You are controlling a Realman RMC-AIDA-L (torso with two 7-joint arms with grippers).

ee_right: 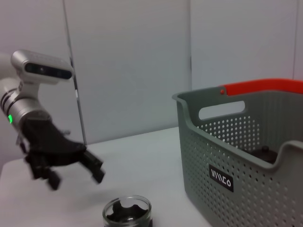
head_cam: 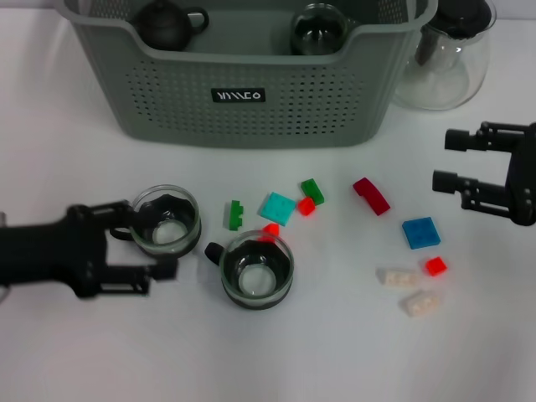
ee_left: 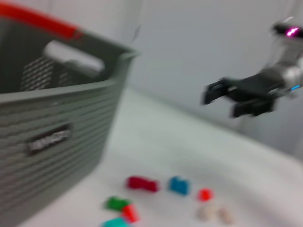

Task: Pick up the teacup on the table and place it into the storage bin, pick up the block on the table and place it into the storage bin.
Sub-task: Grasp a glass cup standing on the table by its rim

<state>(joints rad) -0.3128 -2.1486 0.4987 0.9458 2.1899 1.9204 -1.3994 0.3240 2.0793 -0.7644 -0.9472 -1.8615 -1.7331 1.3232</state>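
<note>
Two glass teacups stand on the white table: one (head_cam: 166, 219) at the left and one (head_cam: 257, 268) near the middle. My left gripper (head_cam: 155, 249) is open just beside the left teacup; the right wrist view shows this gripper (ee_right: 78, 177) hovering above and apart from that teacup (ee_right: 127, 213). Several small blocks lie scattered, among them a teal one (head_cam: 276, 208), a dark red one (head_cam: 371, 195) and a blue one (head_cam: 420, 232). The grey-green storage bin (head_cam: 251, 109) stands at the back. My right gripper (head_cam: 448, 159) hangs open at the right, holding nothing.
Inside the bin sit a black teapot (head_cam: 167, 23) and a glass cup (head_cam: 318, 32). A clear glass pitcher (head_cam: 448, 59) stands right of the bin. Green (head_cam: 235, 215), red (head_cam: 435, 266) and beige (head_cam: 396, 276) blocks lie between the teacups and the right arm.
</note>
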